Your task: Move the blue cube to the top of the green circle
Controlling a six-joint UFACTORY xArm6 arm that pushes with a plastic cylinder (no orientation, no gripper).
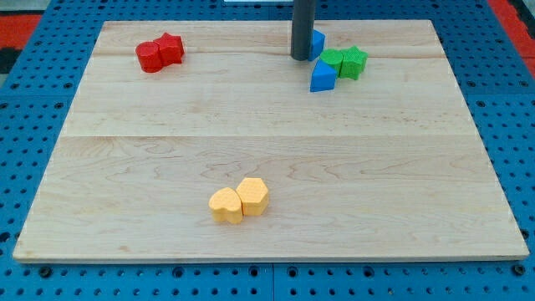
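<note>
Camera view: my tip (301,57) rests on the wooden board (267,167) near the view's top, touching the blue cube (318,40) just to its right. Green circle block (333,59) lies just below-right, beside a green star block (354,62).

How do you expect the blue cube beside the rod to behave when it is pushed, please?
The blue cube looks rigid and flat-bottomed, so it should slide, not roll. My tip touches its left side; an off-centre push may spin it. The smooth wooden board probably offers little grip.
</note>
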